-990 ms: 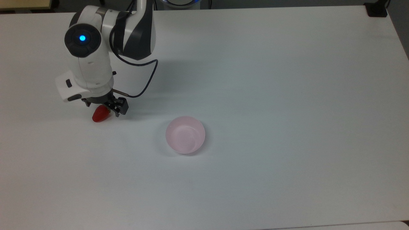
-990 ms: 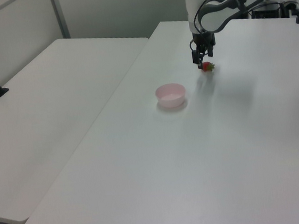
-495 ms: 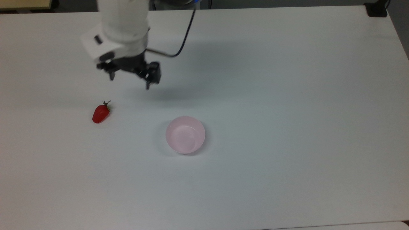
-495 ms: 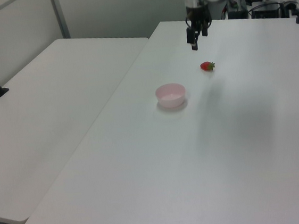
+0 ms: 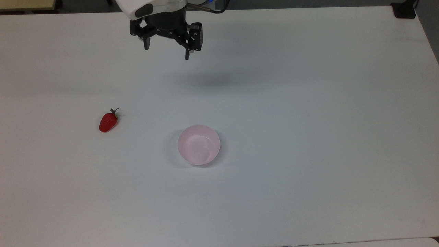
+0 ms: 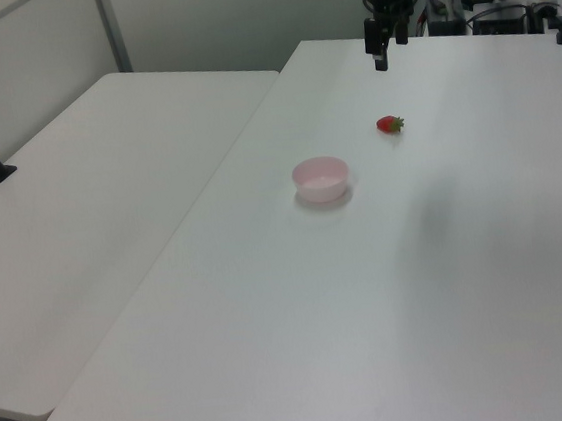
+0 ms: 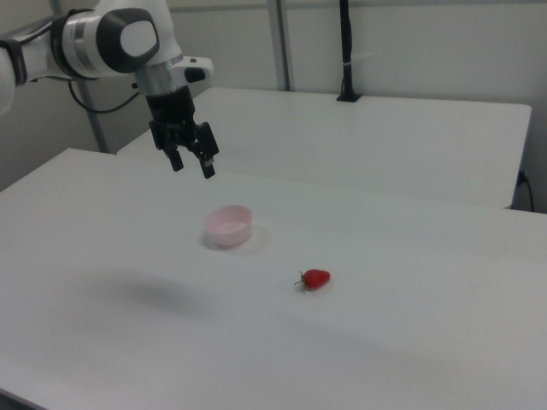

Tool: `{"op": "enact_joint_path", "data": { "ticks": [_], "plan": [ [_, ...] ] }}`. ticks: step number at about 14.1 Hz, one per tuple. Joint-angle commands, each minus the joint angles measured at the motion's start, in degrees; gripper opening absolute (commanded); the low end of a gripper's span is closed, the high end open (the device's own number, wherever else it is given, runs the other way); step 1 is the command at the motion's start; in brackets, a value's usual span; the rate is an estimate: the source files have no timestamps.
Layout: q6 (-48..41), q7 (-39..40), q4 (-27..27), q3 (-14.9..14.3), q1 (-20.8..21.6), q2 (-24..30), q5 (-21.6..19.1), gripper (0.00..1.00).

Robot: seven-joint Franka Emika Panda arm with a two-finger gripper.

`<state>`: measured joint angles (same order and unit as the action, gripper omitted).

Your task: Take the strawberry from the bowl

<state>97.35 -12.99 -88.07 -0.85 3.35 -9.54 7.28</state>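
Looks done: strawberry [image 5: 108,121] out on worktop [image 5: 308,103] at nine o'clock from bowl [image 5: 199,144]; hand [image 5: 167,48] up high, wide open, empty.

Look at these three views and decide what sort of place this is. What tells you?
Most likely a robotics lab or test room: a robot arm's gripper hangs open above a bare white table bearing a strawberry and a pink bowl, with another plain table and camera posts nearby.
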Motion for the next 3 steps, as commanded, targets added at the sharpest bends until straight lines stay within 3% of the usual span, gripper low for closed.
{"op": "enact_joint_path", "data": {
  "ticks": [1, 3],
  "plan": [
    [-4.24, -0.90, -2.99, -1.52, 2.71, 3.99, -0.86, 1.00],
    [-5.33, -0.81, -2.99, -1.34, 2.71, 4.53, -0.95, 1.00]
  ]
}}
